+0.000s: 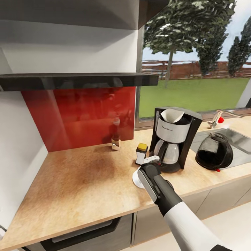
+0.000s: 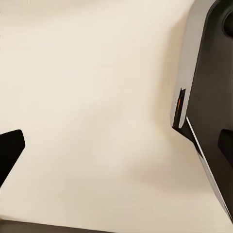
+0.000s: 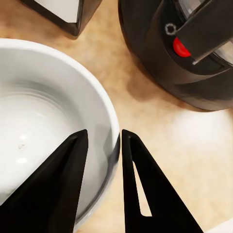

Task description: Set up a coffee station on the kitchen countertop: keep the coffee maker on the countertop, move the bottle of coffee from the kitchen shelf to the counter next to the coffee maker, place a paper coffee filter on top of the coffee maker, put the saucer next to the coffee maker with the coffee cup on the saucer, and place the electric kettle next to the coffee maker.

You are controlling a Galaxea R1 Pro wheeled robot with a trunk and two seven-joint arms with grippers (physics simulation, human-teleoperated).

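On the kitchen countertop [image 1: 80, 181] the coffee maker [image 1: 174, 139] stands with the paper coffee filter [image 1: 173, 115] on its top. The bottle of coffee [image 1: 141, 153] stands just left of it, and the electric kettle [image 1: 213, 152] just right, by the sink. My right gripper [image 1: 139, 175] is in front of the coffee maker, partly open around the rim of the white saucer [image 1: 136, 179], low at the counter. Up close, one finger is inside the saucer [image 3: 43, 116] and one outside; the right gripper [image 3: 104, 133], coffee maker base [image 3: 165, 43] and bottle [image 3: 63, 12] are near. My left gripper [image 2: 116, 148] hangs open over a pale surface. The coffee cup is out of view.
A clear glass bottle [image 1: 115, 139] stands by the red backsplash. A steel sink [image 1: 240, 139] with a faucet [image 1: 218, 120] lies at the right. A dark shelf [image 1: 80, 80] overhangs the counter's back. The counter's left half is bare wood.
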